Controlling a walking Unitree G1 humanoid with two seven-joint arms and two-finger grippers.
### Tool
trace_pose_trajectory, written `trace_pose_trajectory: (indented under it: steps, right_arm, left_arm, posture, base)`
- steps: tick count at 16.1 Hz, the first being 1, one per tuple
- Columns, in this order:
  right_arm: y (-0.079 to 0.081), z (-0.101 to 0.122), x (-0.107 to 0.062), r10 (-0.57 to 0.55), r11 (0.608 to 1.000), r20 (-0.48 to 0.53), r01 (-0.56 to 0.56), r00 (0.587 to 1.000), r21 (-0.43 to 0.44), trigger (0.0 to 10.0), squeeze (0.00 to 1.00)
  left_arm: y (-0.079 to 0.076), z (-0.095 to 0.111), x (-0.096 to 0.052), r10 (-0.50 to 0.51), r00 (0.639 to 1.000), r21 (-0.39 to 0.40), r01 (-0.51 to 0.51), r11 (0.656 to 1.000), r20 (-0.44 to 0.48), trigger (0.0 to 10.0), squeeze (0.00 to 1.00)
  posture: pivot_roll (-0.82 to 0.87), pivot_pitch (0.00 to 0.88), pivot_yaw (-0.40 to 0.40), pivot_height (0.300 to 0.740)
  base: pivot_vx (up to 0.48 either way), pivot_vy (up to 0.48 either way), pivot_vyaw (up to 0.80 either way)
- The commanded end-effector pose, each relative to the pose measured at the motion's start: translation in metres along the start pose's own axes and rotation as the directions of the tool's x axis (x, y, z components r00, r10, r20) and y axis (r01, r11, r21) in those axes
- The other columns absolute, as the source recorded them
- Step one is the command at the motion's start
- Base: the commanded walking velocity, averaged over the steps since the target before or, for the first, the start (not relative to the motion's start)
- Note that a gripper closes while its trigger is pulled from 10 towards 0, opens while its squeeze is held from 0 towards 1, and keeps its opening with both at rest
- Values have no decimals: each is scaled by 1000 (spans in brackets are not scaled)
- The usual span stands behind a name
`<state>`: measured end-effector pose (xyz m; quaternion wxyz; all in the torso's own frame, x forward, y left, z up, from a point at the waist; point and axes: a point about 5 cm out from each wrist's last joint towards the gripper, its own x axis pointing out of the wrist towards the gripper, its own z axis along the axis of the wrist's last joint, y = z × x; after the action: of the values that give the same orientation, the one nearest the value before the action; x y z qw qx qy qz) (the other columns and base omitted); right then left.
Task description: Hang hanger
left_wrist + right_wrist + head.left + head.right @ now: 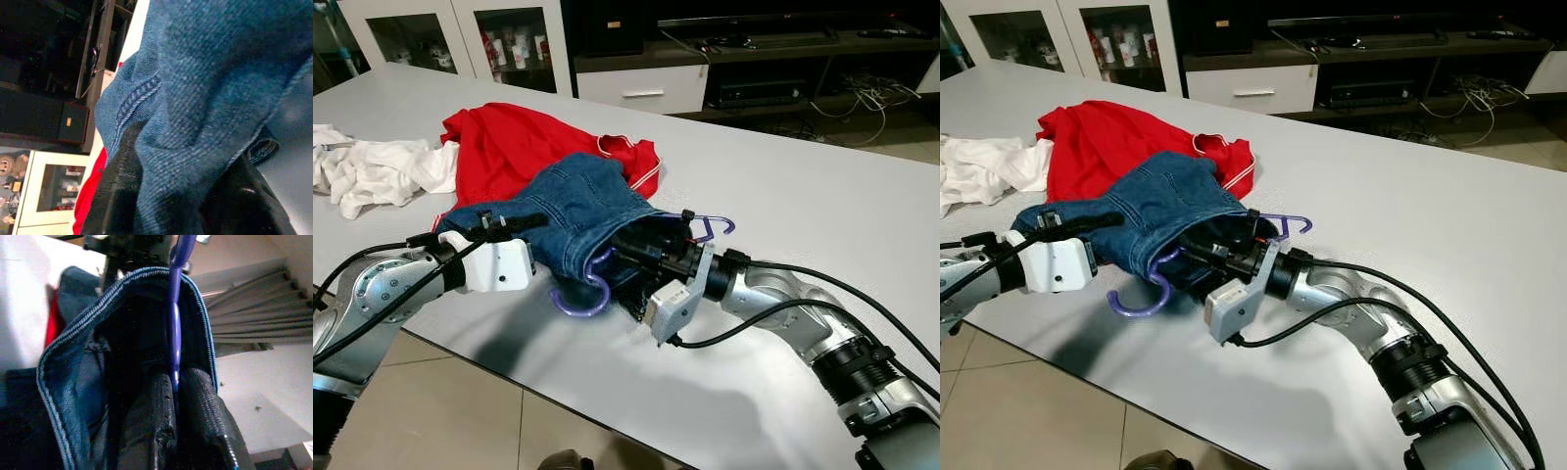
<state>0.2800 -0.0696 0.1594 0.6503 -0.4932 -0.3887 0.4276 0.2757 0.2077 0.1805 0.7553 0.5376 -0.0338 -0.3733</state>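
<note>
Jaws of the right gripper point(173, 382) pinch the thin purple plastic hanger point(579, 299) inside the blue denim garment point(578, 201), forearm reaching high above the grey desk point(822, 196). The left gripper point(181, 196), arm outstretched, clamps a denim fold. Beyond lie a red shirt point(509, 142) and white cloth point(372, 171).

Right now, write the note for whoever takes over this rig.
Right hand: shut on the purple hanger, reaching into the open end of the denim garment held above the grey table.
Left hand: gripping the denim from the other side, holding it up.
Done: hanger partly inside the denim; its hook and one end stick out.
Left: seat the hanger fully, then hang it.
Nearby: red garment and white cloth lie behind.
</note>
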Motion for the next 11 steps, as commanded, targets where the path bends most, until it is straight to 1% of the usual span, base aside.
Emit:
trace_pose_trajectory:
  steps: [1,7,8,9,10,11]
  right_arm:
    - [-9,6,2,-58,998,52,59,997,-18,10000,0]
    - [-7,3,0,-43,999,42,44,998,-23,10000,0]
    - [-6,3,-1,-43,999,43,44,998,-13,10000,525]
    - [-6,3,-1,-47,999,41,47,998,-13,10000,894]
    - [-7,2,-2,-51,999,32,51,998,-1,10000,1000]
    - [-5,0,-4,-40,999,17,39,999,30,10000,0]
  left_arm:
    - [-8,-2,3,-38,999,-7,38,999,-14,0,0]
    - [-7,-5,5,-12,999,-7,12,1000,-37,0,0]
    - [-7,-6,4,-8,999,-7,8,1000,-44,0,0]
    - [-7,-7,4,-5,999,-7,4,1000,-48,0,0]
    - [-4,-9,4,14,998,-8,-14,1000,-61,0,0]
    - [-3,-10,4,28,997,-11,-29,1000,-69,0,0]
  posture:
    - [-15,0,47,740]
    - [-16,0,46,740]
    - [-14,0,45,740]
    - [-14,0,46,740]
    - [-13,0,45,740]
    - [-11,0,45,740]
  base:
    - [0,0,0]
    - [0,0,0]
    - [0,0,0]
    - [0,0,0]
    - [0,0,0]
    - [0,0,0]
